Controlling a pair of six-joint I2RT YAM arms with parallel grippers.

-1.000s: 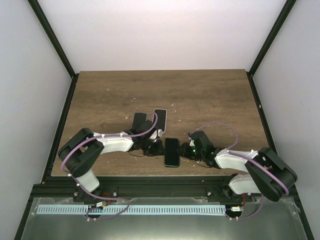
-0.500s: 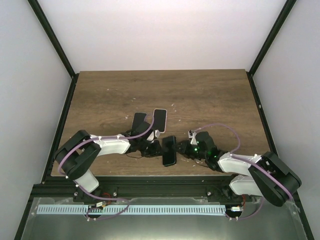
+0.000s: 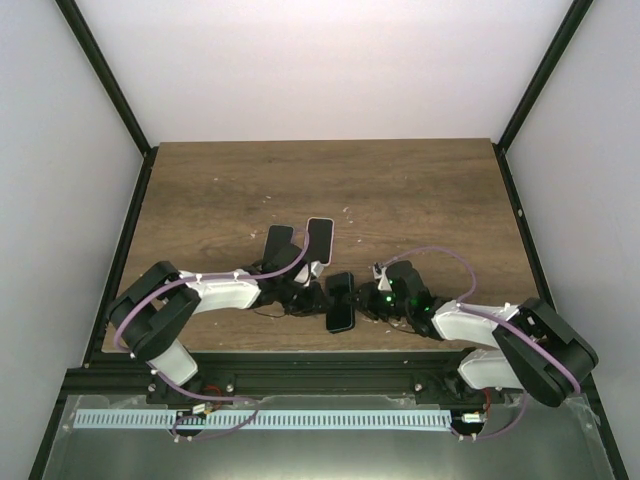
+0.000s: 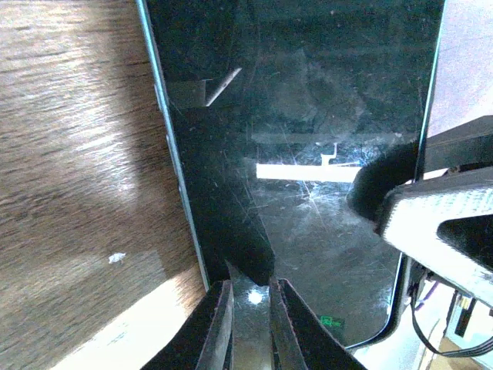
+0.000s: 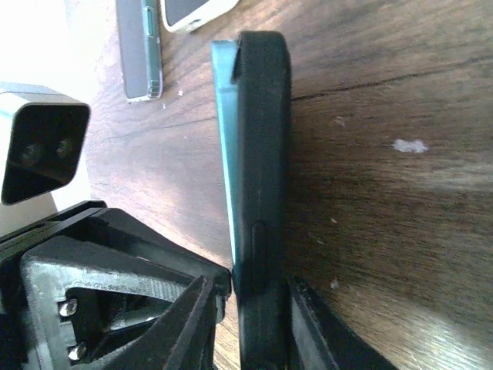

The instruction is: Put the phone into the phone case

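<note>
Phone (image 3: 340,302), flat a second ago, now stands tipped on its long side by the table's (image 3: 420,190) near edge, right gripper (image 5: 258,324) clamping it, left gripper (image 4: 250,324) grip unclear; looks not fully seated in case (image 5: 266,154).

Phone (image 3: 341,302) at the front of the desk (image 3: 420,190), centre. Left gripper (image 3: 318,299) at its left side. Right gripper (image 3: 367,300) at its right, fingers (image 5: 192,316) on either face. Behind-left: left slab (image 3: 277,243) and right slab (image 3: 319,238), side by side, just apart, flat on desk.
</note>
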